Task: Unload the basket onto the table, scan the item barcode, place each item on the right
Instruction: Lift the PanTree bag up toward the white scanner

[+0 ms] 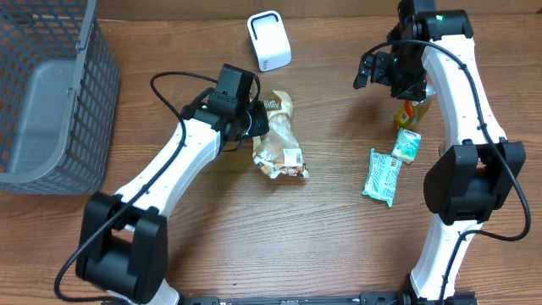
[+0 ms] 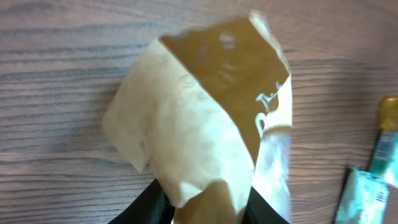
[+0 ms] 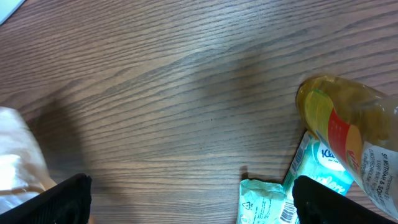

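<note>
The left gripper [image 1: 254, 125] is clamping its jaws on one end of the beige-and-brown snack bag [image 1: 278, 140] held up off the tabletop near the white scanner [image 1: 269, 40] at the far edge, while the right gripper [image 1: 374, 74] is hovering, jaws spread and empty, by the yellow bottle [image 1: 409, 113].

Left hand [image 2: 208, 210] clenched; right hand [image 3: 193, 200] agape

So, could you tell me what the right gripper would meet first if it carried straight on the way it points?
Most likely bare table: the open right gripper faces plain wood. The bottle sits off to one side and the snack bag to the other, though depth is unclear.
</note>
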Tool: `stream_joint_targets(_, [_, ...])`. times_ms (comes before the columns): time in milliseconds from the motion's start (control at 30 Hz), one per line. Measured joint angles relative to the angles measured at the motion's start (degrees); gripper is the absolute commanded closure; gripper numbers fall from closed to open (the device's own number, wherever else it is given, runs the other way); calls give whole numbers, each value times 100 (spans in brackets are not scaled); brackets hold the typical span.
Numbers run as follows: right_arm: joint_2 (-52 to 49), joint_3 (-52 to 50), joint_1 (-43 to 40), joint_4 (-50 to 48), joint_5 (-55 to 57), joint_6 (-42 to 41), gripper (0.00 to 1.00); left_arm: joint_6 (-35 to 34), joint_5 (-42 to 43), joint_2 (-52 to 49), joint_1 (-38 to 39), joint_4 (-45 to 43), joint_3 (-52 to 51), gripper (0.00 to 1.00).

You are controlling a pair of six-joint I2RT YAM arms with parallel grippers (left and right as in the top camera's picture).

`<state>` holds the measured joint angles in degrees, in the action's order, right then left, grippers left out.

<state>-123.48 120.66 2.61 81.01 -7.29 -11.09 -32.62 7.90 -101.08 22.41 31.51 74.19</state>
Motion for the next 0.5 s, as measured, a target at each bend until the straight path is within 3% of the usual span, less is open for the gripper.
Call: stream_joint_targets(500, [0, 0, 0, 0, 0, 0, 0, 157, 7, 693, 0, 4, 0, 96])
